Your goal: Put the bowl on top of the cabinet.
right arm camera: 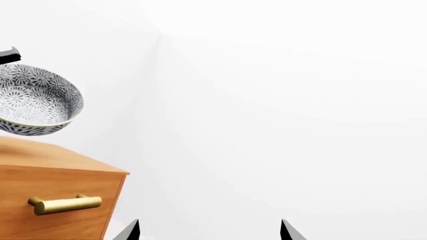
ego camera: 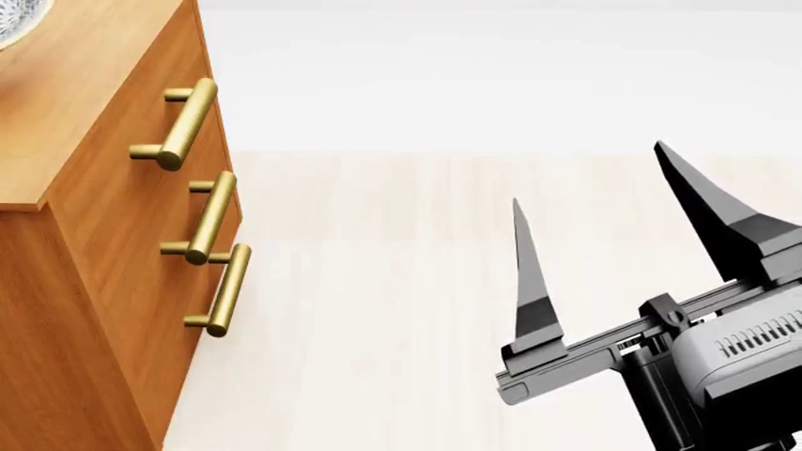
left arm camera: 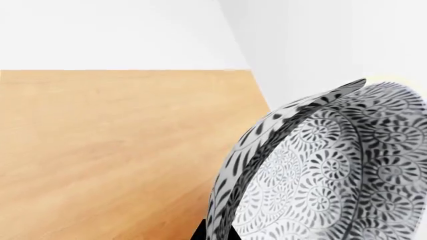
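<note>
Cabinet (ego camera: 88, 188): three brass handles (ego camera: 201, 202) on front. Bowl (right arm camera: 37, 102) tilted just above cabinet top, far-left corner, apparently not touching. Left gripper: can't tell whether it's grasping. Right gripper (ego camera: 599, 221) spread wide, empty, well off cabinet front.

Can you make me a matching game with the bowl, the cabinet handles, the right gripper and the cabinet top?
Things:
1. bowl
2. cabinet handles
3. right gripper
4. cabinet top

Descriptions:
A. brass-coloured bars
B. light wood, flat
C. white with dark flower pattern, tilted just above the cabinet
D. dark, fingers spread apart, nothing between them

Pairs: 1-C, 2-A, 3-D, 4-B
</note>
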